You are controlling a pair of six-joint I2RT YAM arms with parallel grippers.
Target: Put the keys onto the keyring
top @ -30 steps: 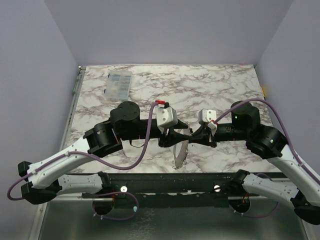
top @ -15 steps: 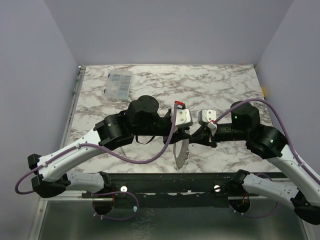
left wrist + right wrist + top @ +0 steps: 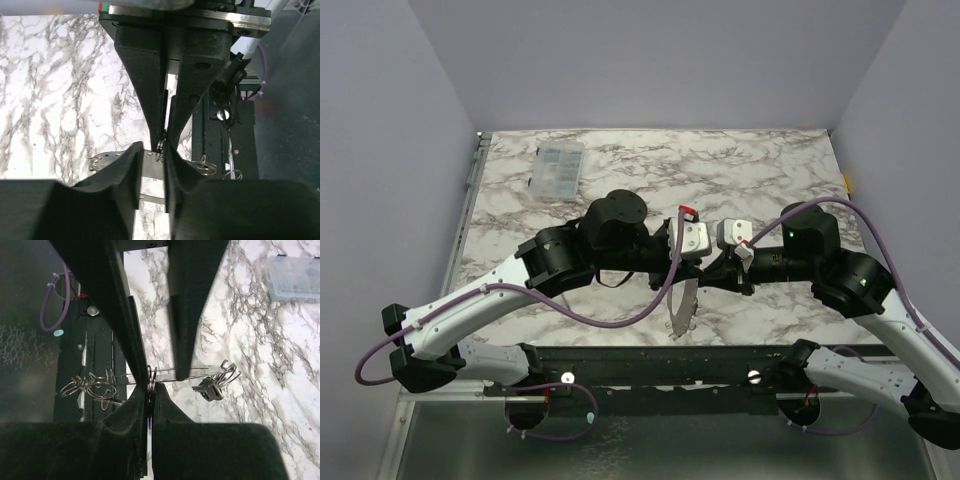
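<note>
Right claw (image 3: pixel 149 390): jaws fully closed, pinching a thin metal ring of the keyring (image 3: pixel 682 306) at the tips. Left claw (image 3: pixel 152 161): jaws partly apart, meeting my right tip to tip and straddling the pale band with a gap showing. The keyring hangs between both claws above the near part of the surface (image 3: pixel 770 170). A small dark metal clip dangles by the wire loops at one end of the band.

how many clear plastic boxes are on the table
1: a clear plastic compartment box at the far left of the white marble table; part of the tabletop is covered, so others may be hidden.
</note>
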